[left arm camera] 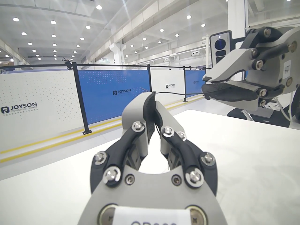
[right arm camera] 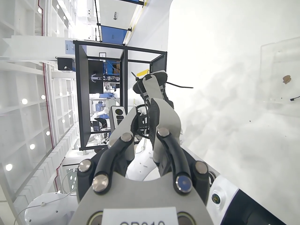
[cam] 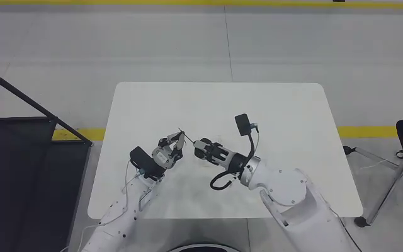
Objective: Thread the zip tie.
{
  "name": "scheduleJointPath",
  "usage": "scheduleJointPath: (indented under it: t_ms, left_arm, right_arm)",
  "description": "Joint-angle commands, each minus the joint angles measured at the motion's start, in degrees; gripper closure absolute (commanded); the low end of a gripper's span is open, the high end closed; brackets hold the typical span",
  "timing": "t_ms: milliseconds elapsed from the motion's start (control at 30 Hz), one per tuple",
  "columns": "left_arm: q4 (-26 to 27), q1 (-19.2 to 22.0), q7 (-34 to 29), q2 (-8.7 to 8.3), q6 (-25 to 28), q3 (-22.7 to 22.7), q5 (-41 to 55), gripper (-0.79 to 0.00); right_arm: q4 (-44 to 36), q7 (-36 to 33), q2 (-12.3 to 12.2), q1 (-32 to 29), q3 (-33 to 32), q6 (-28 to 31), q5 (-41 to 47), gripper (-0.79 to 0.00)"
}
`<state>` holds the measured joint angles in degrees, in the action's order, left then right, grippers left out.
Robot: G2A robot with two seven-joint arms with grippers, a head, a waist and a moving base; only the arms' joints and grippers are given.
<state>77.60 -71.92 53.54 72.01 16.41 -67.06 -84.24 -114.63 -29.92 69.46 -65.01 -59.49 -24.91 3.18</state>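
Observation:
A thin black zip tie (cam: 186,135) spans the short gap between my two grippers above the middle of the white table (cam: 283,113). My left gripper (cam: 179,142) is shut on one part of it; in the left wrist view the tie (left arm camera: 178,93) runs from its pinched fingertips (left arm camera: 152,97) across to the right gripper (left arm camera: 206,84), whose jaws are part open around the other end. In the right wrist view my right gripper (right arm camera: 146,108) is part open with the strap between its pads, and the left gripper (right arm camera: 152,77) sits just beyond it, a loose tail of the tie (right arm camera: 180,86) sticking out sideways.
A clear plastic sheet (right arm camera: 281,76) with a small brown speck lies on the table off to one side of the right gripper. A black frame (cam: 25,164) stands past the table's left edge and a stand's legs (cam: 371,157) past its right edge.

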Motion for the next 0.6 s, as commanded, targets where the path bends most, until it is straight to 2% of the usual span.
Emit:
scheduleJointPath:
  t_ms: [0,200,333,567]
  left_arm:
    - [0.0,0.0,-0.04,0.02,0.01,-0.01,0.02,0.0]
    - [0.08,-0.06,-0.29,0.06,0.0,-0.05,-0.09,0.0]
    - [0.09,-0.1,-0.11,0.08,0.07,-0.09,-0.2,0.0]
    - [0.28,-0.25,0.17,0.1,0.39,-0.06,-0.5,0.0]
  right_arm:
    - [0.0,-0.05,0.02,0.07,0.19,-0.02,-0.42,-0.139]
    - [0.0,-0.19,0.1,0.27,0.5,-0.39,-1.16,-0.102]
    - [0.07,-0.24,0.16,0.42,0.49,-0.62,-1.29,-0.006]
    - [0.21,-0.51,0.28,0.79,0.49,-1.34,-1.36,0.0]
